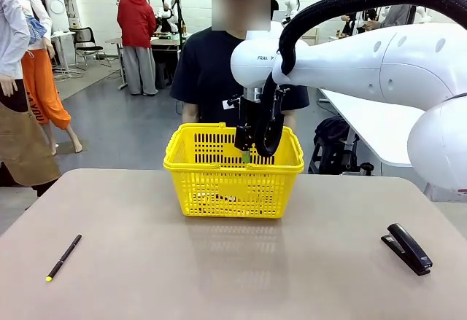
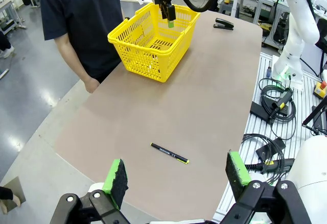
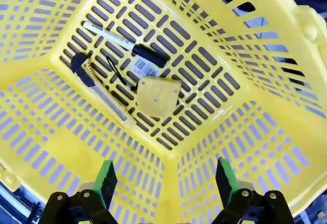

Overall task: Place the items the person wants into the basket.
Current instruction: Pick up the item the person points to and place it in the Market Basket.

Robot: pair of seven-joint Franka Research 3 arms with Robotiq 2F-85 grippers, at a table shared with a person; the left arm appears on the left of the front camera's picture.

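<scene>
Hanging over the basket, our right gripper has its jaws spread wide with nothing between the pads. Below them, on the basket floor, we see the marker, the knife and what looks like the tape measure, lying close together. Our left gripper is likewise wide and empty, high above the table. A pen and stapler lie apart on it; the person stands behind the basket.

One basket, one marker, one knife, one tape measure, one pen, one stapler.
</scene>
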